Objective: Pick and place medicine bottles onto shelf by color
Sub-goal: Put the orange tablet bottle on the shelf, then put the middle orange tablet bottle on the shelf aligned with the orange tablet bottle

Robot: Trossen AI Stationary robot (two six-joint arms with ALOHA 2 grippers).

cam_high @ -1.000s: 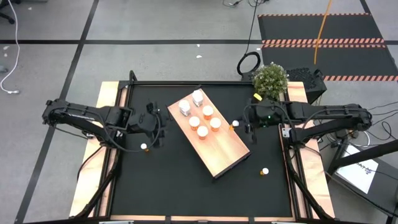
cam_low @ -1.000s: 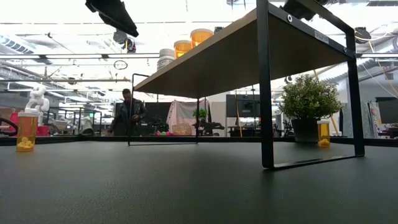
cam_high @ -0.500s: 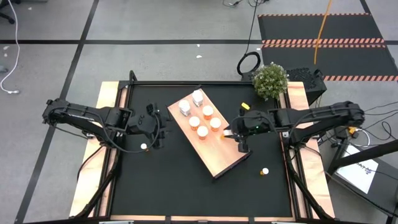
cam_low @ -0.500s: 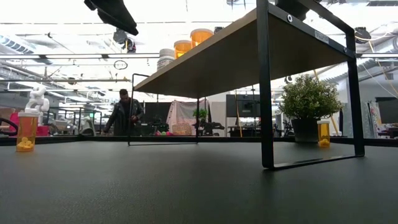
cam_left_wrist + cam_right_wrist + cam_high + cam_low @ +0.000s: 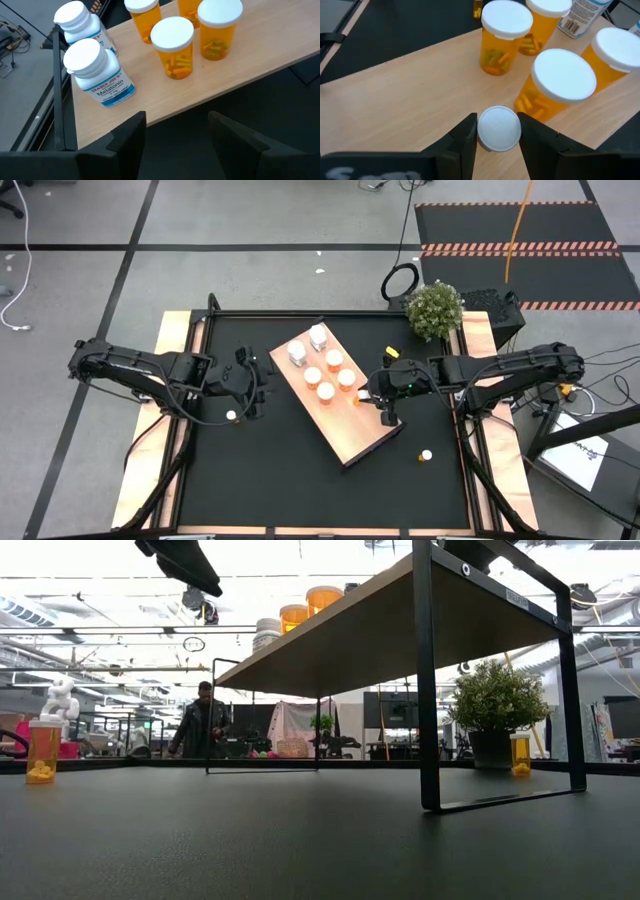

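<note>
The shelf (image 5: 345, 415), a light-wood board on black legs (image 5: 428, 690), lies slantwise mid-table. Two white medicine bottles (image 5: 318, 337) and several orange ones with white caps (image 5: 325, 391) stand on its far end. My right gripper (image 5: 362, 394) is over the board beside the orange ones, shut on a tiny white-capped bottle (image 5: 499, 128). My left gripper (image 5: 264, 385) hangs open just left of the shelf, nothing between its fingers (image 5: 127, 137). One loose orange bottle (image 5: 232, 416) stands on the table at the left, another (image 5: 426, 454) at the right. My right gripper pinches the tiny bottle by its white cap (image 5: 490, 131) between its two fingers (image 5: 465, 135). They come from the table's right side, slanting down. The bottle is upright over the board; whether its base touches the wood cannot be told.
A potted plant (image 5: 435, 308) stands at the table's far right corner. The near half of the board (image 5: 365, 430) is bare wood. A person (image 5: 200, 725) stands in the room behind the table.
My right gripper has carried the tiny bottle toward the table's left and slightly down, from beside the shelf's right edge to over the board next to the orange bottles. It has stayed shut on it and has hardly moved in the last half second.
</note>
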